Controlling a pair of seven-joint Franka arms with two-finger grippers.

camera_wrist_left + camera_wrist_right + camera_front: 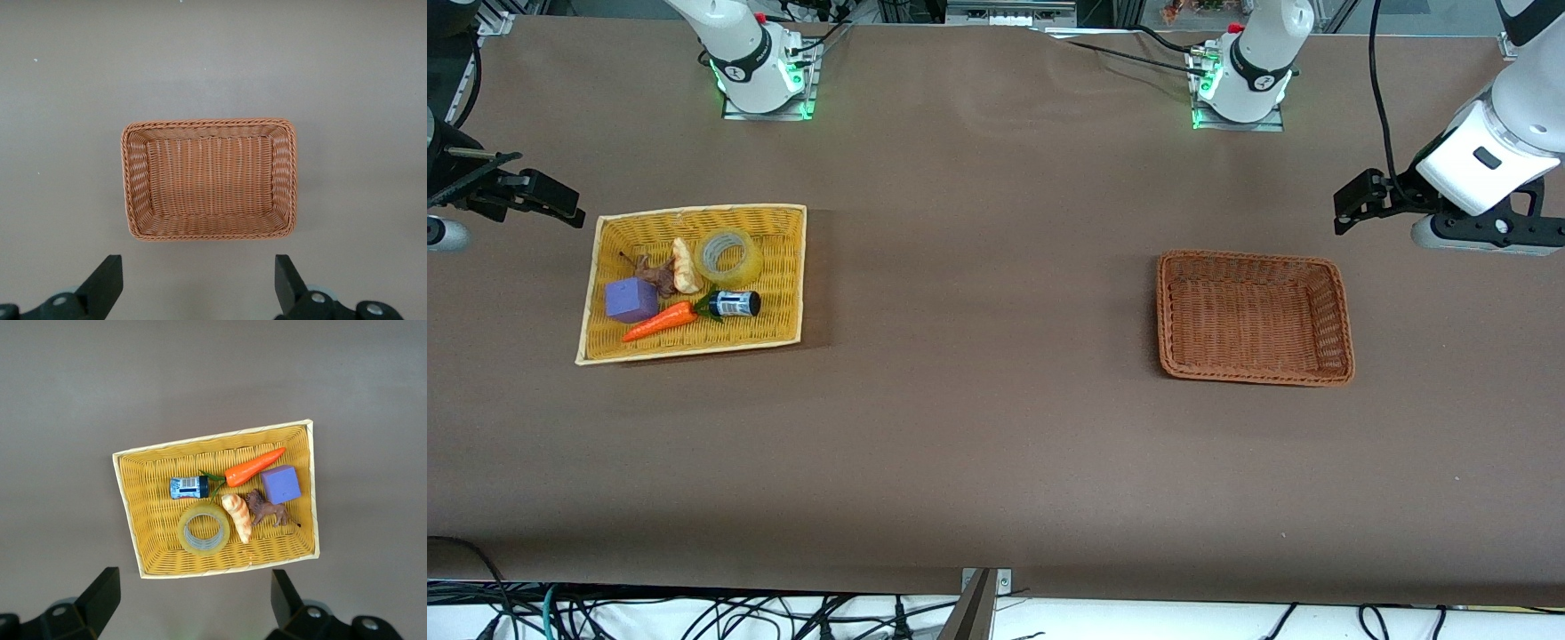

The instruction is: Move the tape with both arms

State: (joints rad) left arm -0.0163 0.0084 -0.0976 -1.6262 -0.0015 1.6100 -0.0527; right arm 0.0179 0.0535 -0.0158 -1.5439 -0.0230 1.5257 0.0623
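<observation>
The tape (729, 256), a yellowish clear roll, lies flat in the yellow wicker basket (787, 267) toward the right arm's end of the table. It also shows in the right wrist view (204, 530). My right gripper (538, 197) hangs open and empty above the table, beside that basket; its fingers (100, 590) stand wide apart. My left gripper (1356, 200) hangs open and empty above the table beside the empty brown basket (1343, 320), with its fingers (107, 277) wide apart.
In the yellow basket, beside the tape, lie a small dark bottle (735, 304), an orange carrot (660, 322), a purple cube (631, 300), a brown toy animal (660, 277) and a pale bread-like piece (685, 265). The brown basket also shows in the left wrist view (133, 180).
</observation>
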